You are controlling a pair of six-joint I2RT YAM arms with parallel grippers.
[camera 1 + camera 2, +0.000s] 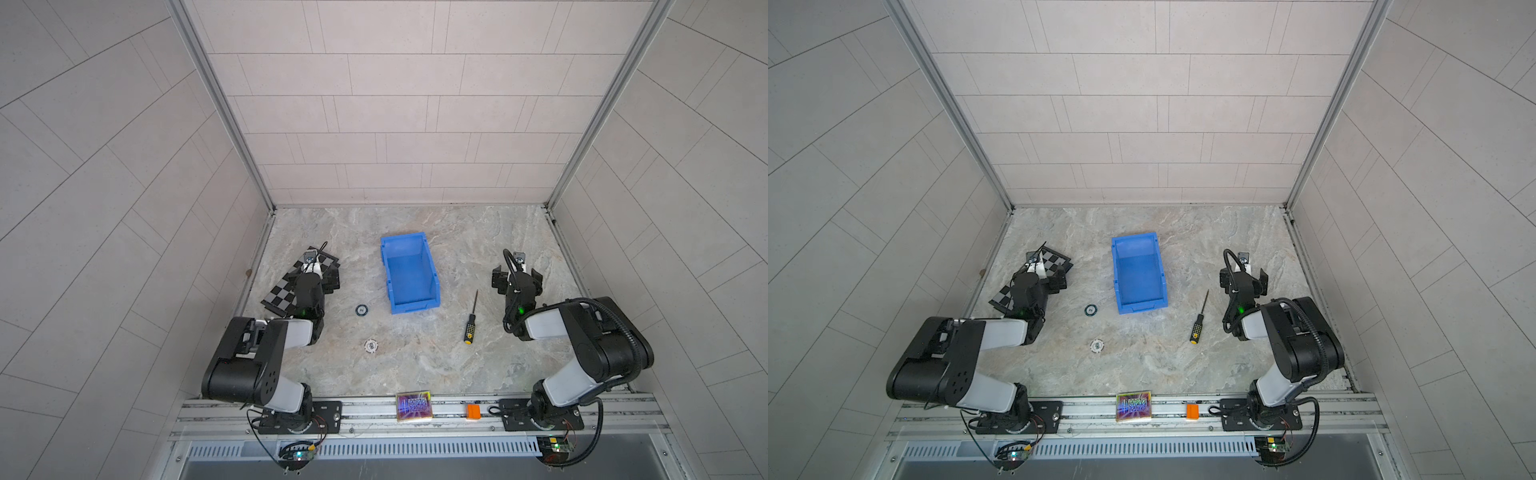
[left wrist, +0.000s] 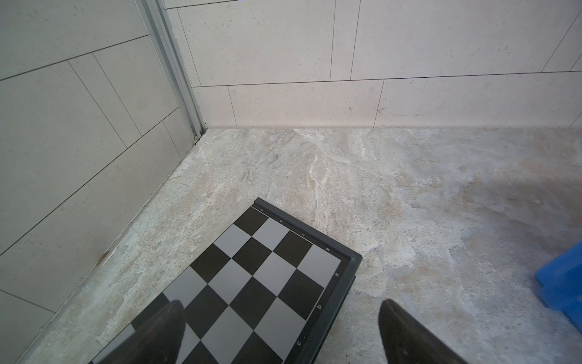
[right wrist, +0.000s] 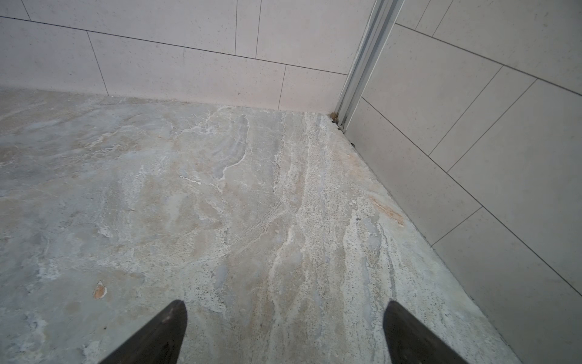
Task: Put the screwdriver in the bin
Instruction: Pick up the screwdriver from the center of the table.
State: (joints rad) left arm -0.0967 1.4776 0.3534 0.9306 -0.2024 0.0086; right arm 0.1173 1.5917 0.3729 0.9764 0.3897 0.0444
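**Screwdriver [image 1: 470, 318] laid near blue bin [image 1: 409, 274]**

The thin screwdriver, with a black handle and a yellow end, is laid flat on the stone-patterned table [image 1: 415, 365], near the bin but not touching it. The bin is made of smooth blue plastic and shaped like a box. The right pincer [image 3: 283, 315] is held wide apart over the table. The left pincer [image 2: 280, 315] is spread apart above a checkered board [image 2: 261, 277].

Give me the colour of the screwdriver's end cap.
Yellow, capping the black handle of the screwdriver; it shows best in a top view.
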